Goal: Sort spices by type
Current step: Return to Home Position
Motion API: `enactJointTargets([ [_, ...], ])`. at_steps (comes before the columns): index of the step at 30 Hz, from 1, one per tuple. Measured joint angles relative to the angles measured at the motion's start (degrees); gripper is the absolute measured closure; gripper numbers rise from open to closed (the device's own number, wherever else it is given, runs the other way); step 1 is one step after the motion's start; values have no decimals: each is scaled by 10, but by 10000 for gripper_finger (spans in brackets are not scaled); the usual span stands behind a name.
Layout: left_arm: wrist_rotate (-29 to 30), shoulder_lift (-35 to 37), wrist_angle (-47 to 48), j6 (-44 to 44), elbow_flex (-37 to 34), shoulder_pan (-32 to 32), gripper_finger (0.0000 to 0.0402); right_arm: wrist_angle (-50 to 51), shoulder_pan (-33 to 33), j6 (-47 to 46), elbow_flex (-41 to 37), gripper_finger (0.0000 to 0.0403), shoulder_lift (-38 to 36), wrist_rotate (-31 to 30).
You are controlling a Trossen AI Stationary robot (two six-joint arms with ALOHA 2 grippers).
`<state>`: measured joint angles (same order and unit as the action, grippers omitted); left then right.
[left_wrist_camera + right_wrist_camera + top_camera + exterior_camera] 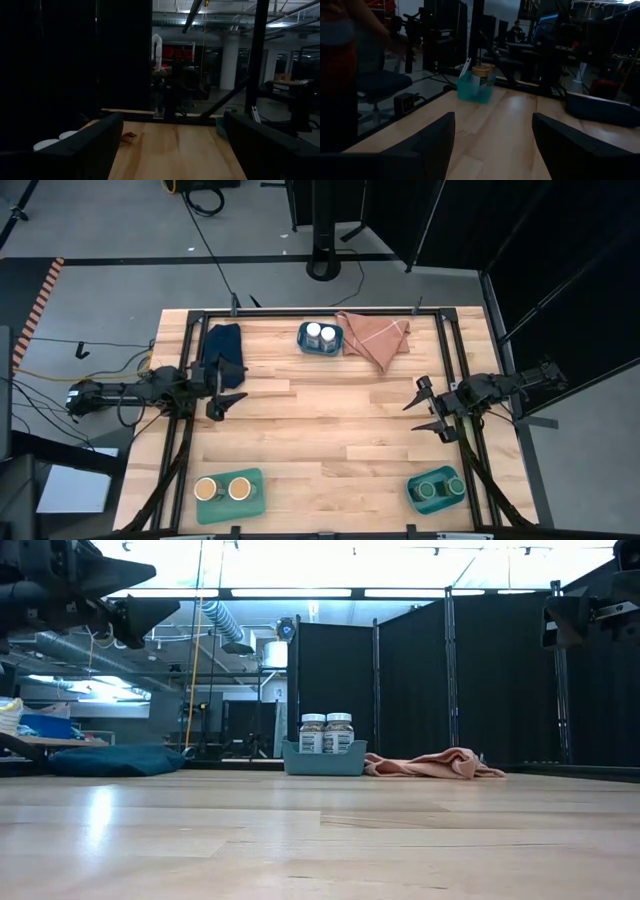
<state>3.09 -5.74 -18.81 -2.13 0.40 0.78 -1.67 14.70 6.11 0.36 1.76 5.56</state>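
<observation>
Wooden table (320, 440) is holding white-lidded jars (321, 333) far centre, tan-lidded jars (222, 489) near left and green-lidded jars (440, 487) near right. We are judging sorting done; left gripper (238, 383) and right gripper (414, 409), hovering at either side, jaws wide, empty, are only needing homing

Two white-lidded jars (313, 332) stand upright side by side, touching or nearly so, in the blue tray (320, 352) at the far middle of the tabletop. From table height they show clear bodies, pale labels and brownish contents. Two tan-lidded jars (206, 489) stand upright, slightly apart, in the green tray (228, 512) at the near left. Two green-lidded jars (429, 491) stand upright, close together, in the teal tray (440, 508) at the near right.
</observation>
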Motion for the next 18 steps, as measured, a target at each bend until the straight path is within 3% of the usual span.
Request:
enactJointTargets([
  [18,0,0,-41,19,0,0,51,0,0,-6,0,134,0,-1],
])
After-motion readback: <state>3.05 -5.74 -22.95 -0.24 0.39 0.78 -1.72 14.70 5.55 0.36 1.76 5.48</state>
